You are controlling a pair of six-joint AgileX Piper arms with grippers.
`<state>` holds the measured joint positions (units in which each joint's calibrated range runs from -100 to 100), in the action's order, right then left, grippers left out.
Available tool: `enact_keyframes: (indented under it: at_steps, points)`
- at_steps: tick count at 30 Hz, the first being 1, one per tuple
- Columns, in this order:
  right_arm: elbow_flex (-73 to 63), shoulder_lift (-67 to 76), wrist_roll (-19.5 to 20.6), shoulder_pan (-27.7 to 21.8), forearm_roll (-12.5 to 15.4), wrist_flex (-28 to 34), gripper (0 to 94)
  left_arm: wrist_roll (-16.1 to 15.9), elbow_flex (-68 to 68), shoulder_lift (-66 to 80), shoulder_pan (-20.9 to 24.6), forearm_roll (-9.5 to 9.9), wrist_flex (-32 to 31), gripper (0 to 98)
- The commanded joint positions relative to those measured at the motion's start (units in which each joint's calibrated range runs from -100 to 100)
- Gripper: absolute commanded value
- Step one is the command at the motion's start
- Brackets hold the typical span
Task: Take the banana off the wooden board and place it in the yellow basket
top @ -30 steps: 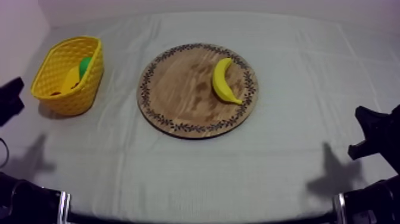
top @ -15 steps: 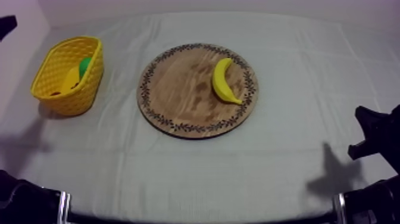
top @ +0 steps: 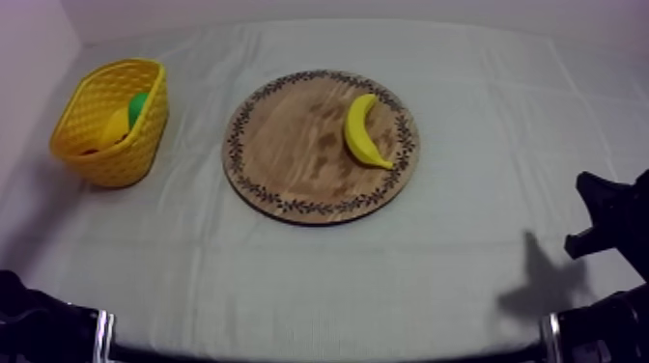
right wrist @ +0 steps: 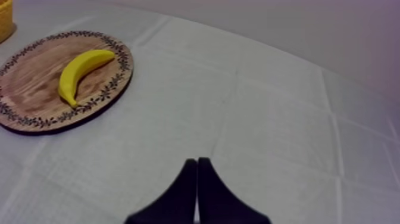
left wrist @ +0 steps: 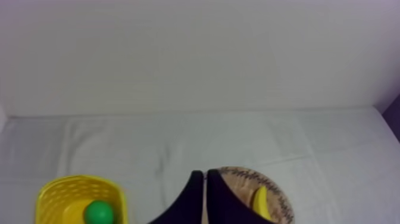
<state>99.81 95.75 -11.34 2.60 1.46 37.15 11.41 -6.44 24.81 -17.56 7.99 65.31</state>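
Yellow banana (top: 365,131) lies ungrasped on the wooden board (top: 290,164), the yellow basket (top: 97,166) well apart: nothing done yet. My left gripper (left wrist: 205,179) and right gripper (right wrist: 197,165) are closed, empty.

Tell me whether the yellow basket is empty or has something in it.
Not empty. The yellow basket holds a round green thing and a yellow thing; the banana lies on the wooden board.

Lab-style test setup: cloth-covered table (top: 464,241), bare pale wall (left wrist: 202,53).
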Motion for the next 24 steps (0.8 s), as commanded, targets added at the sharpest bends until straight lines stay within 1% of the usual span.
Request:
enact_keyframes:
  at_steps: [1,8,18,24]
  points:
    - [0.0,0.0,0.0,0.0,0.0,0.0,0.3,1.1,8.9,-6.9,-1.6,0.38,1.0,0.0]
    - [0.0,0.0,0.0,0.0,0.0,0.0,0.3,4.3,19.6,-19.6,-5.2,1.72,5.5,0.0]
    - [0.0,0.0,0.0,0.0,0.0,0.0,0.3,8.4,28.4,-34.6,-8.6,2.45,7.7,0.0]
    - [0.0,0.0,0.0,0.0,0.0,0.0,0.3,10.9,30.9,-42.4,-10.5,2.57,8.1,0.0]
